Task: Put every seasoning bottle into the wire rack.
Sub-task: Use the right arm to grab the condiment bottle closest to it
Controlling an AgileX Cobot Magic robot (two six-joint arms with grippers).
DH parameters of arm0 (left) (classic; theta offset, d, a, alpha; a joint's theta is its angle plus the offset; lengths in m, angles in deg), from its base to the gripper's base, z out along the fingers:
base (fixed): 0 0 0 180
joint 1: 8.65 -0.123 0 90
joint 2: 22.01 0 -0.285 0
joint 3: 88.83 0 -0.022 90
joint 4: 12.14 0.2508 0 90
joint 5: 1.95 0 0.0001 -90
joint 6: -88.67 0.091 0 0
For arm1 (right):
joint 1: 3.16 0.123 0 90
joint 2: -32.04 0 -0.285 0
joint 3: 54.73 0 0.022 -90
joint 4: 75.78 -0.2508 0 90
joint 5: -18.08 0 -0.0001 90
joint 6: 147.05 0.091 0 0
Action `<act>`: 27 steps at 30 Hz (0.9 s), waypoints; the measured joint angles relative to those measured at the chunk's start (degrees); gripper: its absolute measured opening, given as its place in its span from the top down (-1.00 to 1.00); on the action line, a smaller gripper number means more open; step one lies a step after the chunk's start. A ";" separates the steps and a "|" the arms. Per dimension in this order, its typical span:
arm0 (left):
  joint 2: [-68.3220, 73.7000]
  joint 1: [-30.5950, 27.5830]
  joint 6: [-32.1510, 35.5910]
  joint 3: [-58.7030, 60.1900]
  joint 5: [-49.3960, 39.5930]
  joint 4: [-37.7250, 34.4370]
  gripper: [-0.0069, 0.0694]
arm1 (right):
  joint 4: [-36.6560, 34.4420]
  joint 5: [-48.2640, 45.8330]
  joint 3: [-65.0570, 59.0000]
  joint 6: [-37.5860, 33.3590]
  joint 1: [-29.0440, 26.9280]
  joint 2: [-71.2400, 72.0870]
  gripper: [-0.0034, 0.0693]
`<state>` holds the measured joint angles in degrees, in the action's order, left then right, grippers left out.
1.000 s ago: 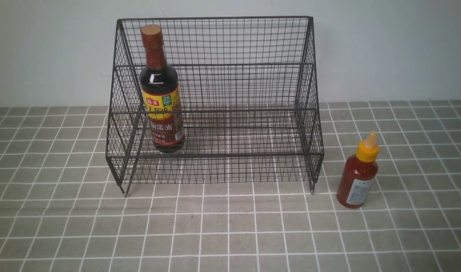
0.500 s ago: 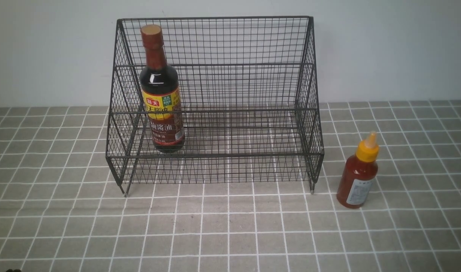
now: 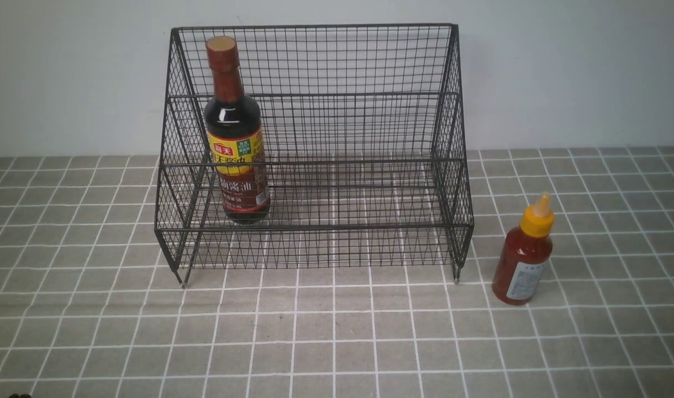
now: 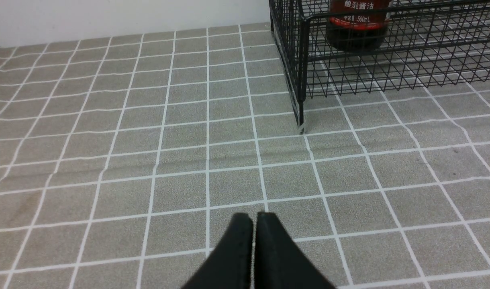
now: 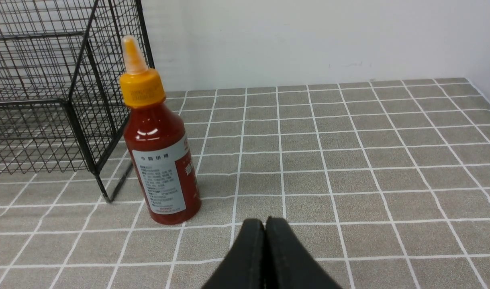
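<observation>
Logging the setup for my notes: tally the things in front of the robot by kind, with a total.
Wire rack: 1
Bottles: 2, a soy sauce bottle inside it and a red sauce bottle outside it
Total: 3

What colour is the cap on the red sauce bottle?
The cap is yellow, clearest in the right wrist view.
</observation>
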<state>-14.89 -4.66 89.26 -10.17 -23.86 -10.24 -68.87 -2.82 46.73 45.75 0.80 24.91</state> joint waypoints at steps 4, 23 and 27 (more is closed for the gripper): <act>0.00 0.00 0.00 0.00 0.00 0.00 0.84 | 0.00 0.00 0.00 0.00 0.00 0.00 0.94; 0.00 0.00 0.00 0.00 0.00 0.00 0.84 | -12.04 26.42 -0.29 8.52 0.00 0.00 0.94; 0.00 0.00 0.00 0.00 0.00 0.00 0.84 | -12.15 28.80 -0.33 9.73 0.00 0.00 0.94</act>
<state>-14.89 -4.66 89.26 -10.17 -23.86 -10.24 -81.02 25.99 46.40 55.48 0.80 24.91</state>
